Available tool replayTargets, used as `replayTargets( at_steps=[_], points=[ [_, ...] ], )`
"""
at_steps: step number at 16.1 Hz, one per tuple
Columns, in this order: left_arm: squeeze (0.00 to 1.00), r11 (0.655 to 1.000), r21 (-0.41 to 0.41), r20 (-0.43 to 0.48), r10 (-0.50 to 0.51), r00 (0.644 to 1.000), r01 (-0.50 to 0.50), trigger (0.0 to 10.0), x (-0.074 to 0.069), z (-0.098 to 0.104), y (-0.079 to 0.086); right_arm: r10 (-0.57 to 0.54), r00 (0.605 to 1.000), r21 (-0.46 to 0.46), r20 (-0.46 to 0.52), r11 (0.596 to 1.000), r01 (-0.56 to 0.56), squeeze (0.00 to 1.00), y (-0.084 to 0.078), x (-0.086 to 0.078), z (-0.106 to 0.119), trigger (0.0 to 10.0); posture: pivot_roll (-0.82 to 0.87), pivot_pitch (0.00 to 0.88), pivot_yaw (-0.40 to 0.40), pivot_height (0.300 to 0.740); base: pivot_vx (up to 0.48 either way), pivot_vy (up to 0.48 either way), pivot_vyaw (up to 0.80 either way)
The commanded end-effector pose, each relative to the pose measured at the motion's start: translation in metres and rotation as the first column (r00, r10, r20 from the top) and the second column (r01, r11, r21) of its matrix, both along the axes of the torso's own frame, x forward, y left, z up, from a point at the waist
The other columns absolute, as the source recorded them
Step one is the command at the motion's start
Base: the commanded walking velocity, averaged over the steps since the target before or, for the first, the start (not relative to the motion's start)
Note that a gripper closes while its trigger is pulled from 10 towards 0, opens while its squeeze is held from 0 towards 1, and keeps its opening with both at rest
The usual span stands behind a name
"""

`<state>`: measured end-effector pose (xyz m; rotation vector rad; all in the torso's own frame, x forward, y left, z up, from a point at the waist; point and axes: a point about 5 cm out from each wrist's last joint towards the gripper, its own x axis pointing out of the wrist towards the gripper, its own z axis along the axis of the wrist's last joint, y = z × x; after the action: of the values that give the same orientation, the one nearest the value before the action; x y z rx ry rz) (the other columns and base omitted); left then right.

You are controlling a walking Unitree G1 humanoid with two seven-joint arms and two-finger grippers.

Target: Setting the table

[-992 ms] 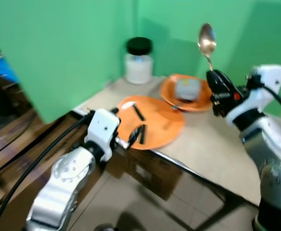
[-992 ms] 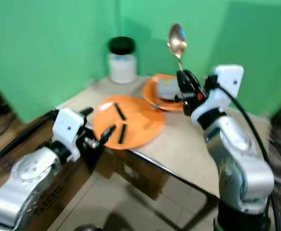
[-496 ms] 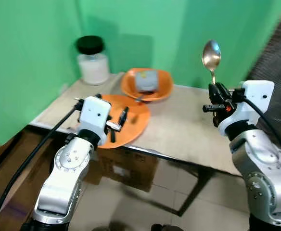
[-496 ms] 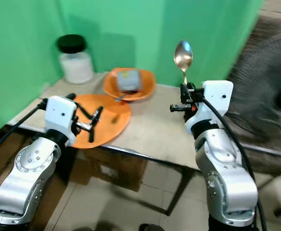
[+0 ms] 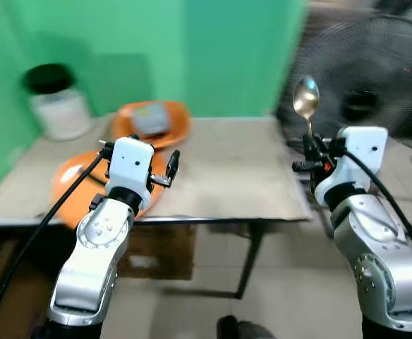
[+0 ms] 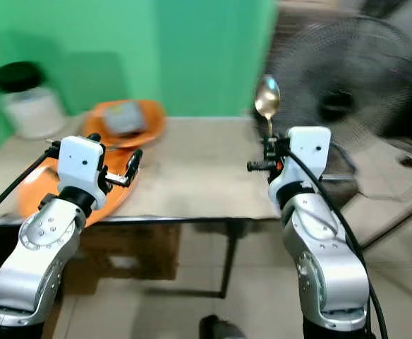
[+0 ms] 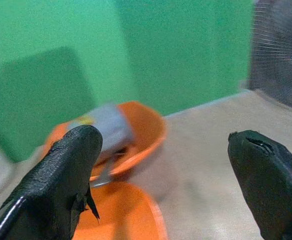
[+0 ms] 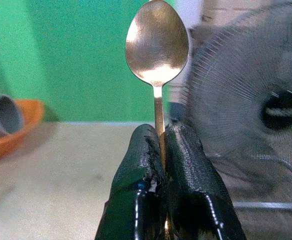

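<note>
My right gripper [image 8: 160,131] is shut on the handle of a metal spoon [image 8: 157,42] and holds it upright, bowl end up, over the table's right end [image 5: 291,201]. My left gripper [image 7: 166,137] is wide open with nothing between its fingers, hovering above a flat orange plate [image 5: 68,198] at the table's left front. Behind the plate stands an orange bowl [image 5: 171,127] with a grey object [image 5: 149,116] in it.
A white jar with a black lid [image 5: 54,102] stands at the table's back left, near the green wall. A large black fan [image 5: 368,92] stands to the right of the table. A cardboard box [image 5: 156,247] sits under the table.
The whole picture has swung right, so the camera moved: the fan has come into view and the table now lies square ahead. The spoon stays upright in my right gripper.
</note>
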<state>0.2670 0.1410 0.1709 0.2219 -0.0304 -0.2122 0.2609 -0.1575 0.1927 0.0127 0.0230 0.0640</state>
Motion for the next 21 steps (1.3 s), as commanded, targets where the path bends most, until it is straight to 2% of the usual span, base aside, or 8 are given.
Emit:
replayTargets(
  at_steps=[1,4,15,21],
  points=[
    [0.0,1.0,-0.005,-0.001,-0.001,1.0,0.001,10.0,0.0002,-0.0005,-0.0016,-0.006,1.0,-0.018,-0.005,1.0,0.006,0.0,-0.0014,-0.0002,0.0008,10.0,0.08,0.0,-0.004,0.74,0.0,0.0,-0.8],
    [0.0,1.0,-0.002,-0.003,-0.012,1.0,0.012,10.0,0.0014,-0.0017,-0.0062,0.002,1.0,-0.027,-0.011,1.0,-0.002,0.0,-0.0012,0.0004,0.0005,10.0,0.08,0.0,-0.002,0.74,0.0,0.0,-0.8],
    [0.0,1.0,-0.027,-0.019,-0.015,1.0,0.015,10.0,0.0004,-0.0063,-0.0032,-0.044,0.997,-0.038,-0.059,0.998,0.042,0.0,-0.003,-0.002,-0.0062,10.0,0.07,0.0,0.007,0.74,0.0,0.0,-0.8],
    [0.0,0.999,-0.036,-0.021,-0.027,0.999,0.026,10.0,-0.0003,-0.0073,-0.0056,-0.027,0.997,-0.062,-0.073,0.998,0.023,0.0,-0.0024,-0.0022,-0.0074,10.0,0.07,0.0,0.009,0.74,0.0,0.0,-0.8]
  ],
)
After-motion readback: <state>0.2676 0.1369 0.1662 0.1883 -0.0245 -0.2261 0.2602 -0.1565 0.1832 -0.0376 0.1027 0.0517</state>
